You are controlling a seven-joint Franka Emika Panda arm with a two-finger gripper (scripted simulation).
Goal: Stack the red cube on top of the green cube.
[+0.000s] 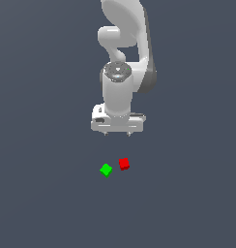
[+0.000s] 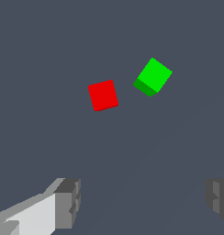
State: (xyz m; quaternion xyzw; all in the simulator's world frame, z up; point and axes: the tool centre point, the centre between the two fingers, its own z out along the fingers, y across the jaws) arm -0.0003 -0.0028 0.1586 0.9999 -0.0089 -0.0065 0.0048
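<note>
The red cube [image 1: 124,163] and green cube [image 1: 106,170] are set near each other on the tabletop [image 1: 42,193]; the fingers [image 2: 68,204] are spread wide, holding nothing.

The white robot arm [image 1: 124,58] hangs vertically, its white pincer [image 1: 117,132] pointing straight down, jaws spread wide and empty.

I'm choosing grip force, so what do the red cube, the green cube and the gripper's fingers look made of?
These are renders, so the material is open.
Red cube: flat, matte, uniform colour, no texture; plastic or painted wood, perhaps.
Green cube: same matte look, one face shaded darker.
Fingers of the gripper: dull grey ridged pads, rubber-like, on a white body.
</note>
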